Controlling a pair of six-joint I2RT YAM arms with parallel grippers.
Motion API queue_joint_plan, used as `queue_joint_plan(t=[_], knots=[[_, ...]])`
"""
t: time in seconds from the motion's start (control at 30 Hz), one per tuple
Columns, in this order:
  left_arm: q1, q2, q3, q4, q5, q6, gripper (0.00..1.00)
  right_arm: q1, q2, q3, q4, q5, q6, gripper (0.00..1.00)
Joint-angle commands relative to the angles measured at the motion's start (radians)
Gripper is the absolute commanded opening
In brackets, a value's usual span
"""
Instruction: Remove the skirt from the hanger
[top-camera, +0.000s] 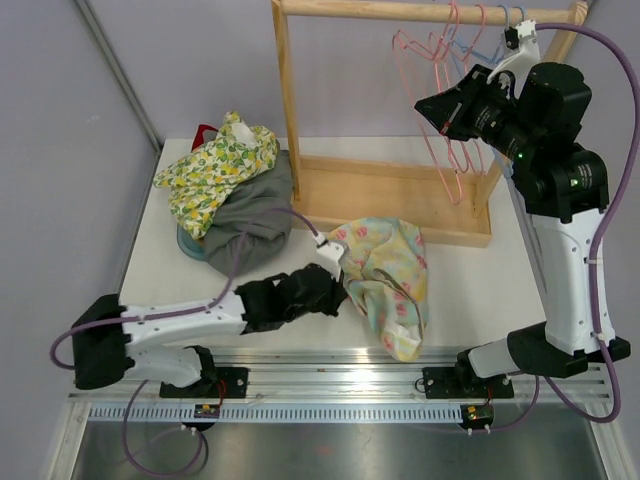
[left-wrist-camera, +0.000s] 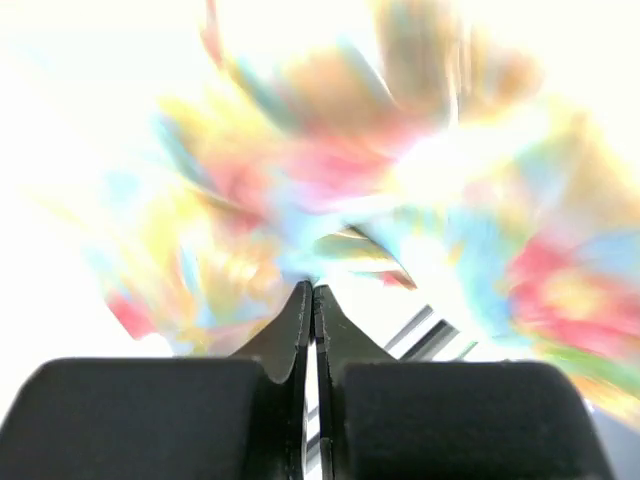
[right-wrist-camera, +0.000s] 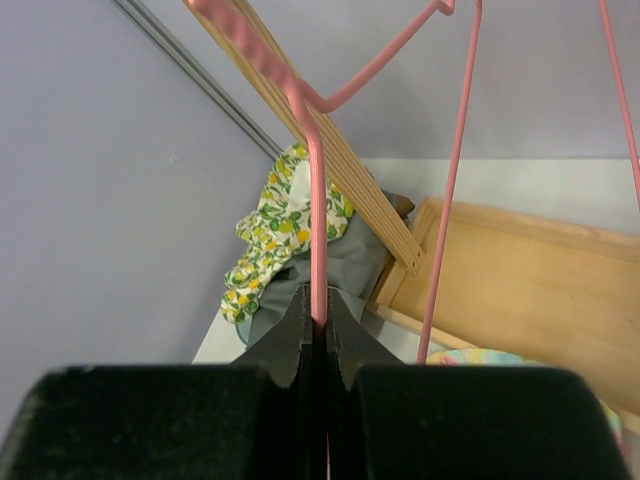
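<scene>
The skirt (top-camera: 390, 272), pastel floral cloth, lies crumpled on the table in front of the wooden rack, off the hanger. My left gripper (top-camera: 333, 250) is at its left edge. In the left wrist view its jaws are closed at the tips (left-wrist-camera: 312, 292), right against the blurred skirt (left-wrist-camera: 400, 180). My right gripper (top-camera: 432, 108) is raised beside the rack and shut on the thin pink wire hanger (top-camera: 447, 150). In the right wrist view the pink hanger (right-wrist-camera: 317, 200) runs straight down between the closed jaws (right-wrist-camera: 318, 322). The hanger is bare.
A wooden rack (top-camera: 395, 195) with a top rail (top-camera: 400, 10) stands at the back and holds other pink and blue wire hangers (top-camera: 470, 40). A pile of clothes (top-camera: 225, 185), yellow-green floral over grey, lies at the back left. A metal rail (top-camera: 330, 375) runs along the near edge.
</scene>
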Motion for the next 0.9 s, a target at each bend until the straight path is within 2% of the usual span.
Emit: queue_joint_plan(t=[0.0,0.07,0.17,0.2,0.27,0.3,0.37,0.47,0.5,0.53,0.6,0.63,0.67,0.73,0.77,0.83,0.87], knots=[[0.011,-0.198,0.259,-0.206,-0.253,0.157,0.00,-0.001,-0.029,-0.052,0.112,0.015,0.000,0.00],[0.048,-0.235,0.399,-0.293,-0.288,0.229,0.00,0.000,-0.014,-0.059,0.124,0.015,-0.005,0.00],[0.186,-0.224,0.513,-0.335,-0.259,0.364,0.00,0.000,0.033,-0.041,0.142,0.021,-0.004,0.00],[0.275,-0.212,0.591,-0.347,-0.216,0.416,0.00,-0.001,0.059,-0.034,0.154,0.021,-0.004,0.00],[0.373,-0.168,0.671,-0.355,-0.162,0.459,0.00,-0.001,0.089,0.003,0.165,0.031,-0.002,0.00],[0.480,-0.151,0.752,-0.357,-0.092,0.484,0.00,-0.001,0.121,0.019,0.171,0.034,-0.002,0.00],[0.588,-0.100,0.831,-0.358,-0.029,0.493,0.00,-0.001,0.159,0.078,0.171,0.048,-0.002,0.00],[0.819,0.028,1.030,-0.360,0.126,0.480,0.00,-0.001,0.242,0.166,0.156,0.076,-0.005,0.00],[0.849,0.120,1.092,-0.370,0.143,0.469,0.00,-0.003,0.277,0.180,0.158,0.084,-0.007,0.00],[0.870,0.168,1.259,-0.408,0.151,0.467,0.00,-0.001,0.294,0.201,0.159,0.100,-0.007,0.00],[0.916,0.327,1.435,-0.459,0.174,0.469,0.00,-0.004,0.334,0.212,0.168,0.116,-0.005,0.00],[0.930,0.381,1.601,-0.497,0.183,0.469,0.00,-0.004,0.348,0.220,0.173,0.123,-0.005,0.00],[0.938,0.420,1.655,-0.504,0.188,0.472,0.00,-0.006,0.359,0.221,0.178,0.130,-0.004,0.00],[0.987,0.484,1.713,-0.486,0.211,0.422,0.00,-0.012,0.386,0.220,0.187,0.124,0.009,0.00],[1.027,0.486,1.683,-0.466,0.235,0.399,0.00,-0.015,0.398,0.221,0.187,0.120,0.013,0.00],[1.048,0.452,1.574,-0.364,0.203,0.380,0.00,-0.018,0.420,0.218,0.190,0.111,0.016,0.00],[1.071,0.439,1.425,-0.328,0.180,0.377,0.00,-0.020,0.423,0.215,0.191,0.110,0.013,0.00]])
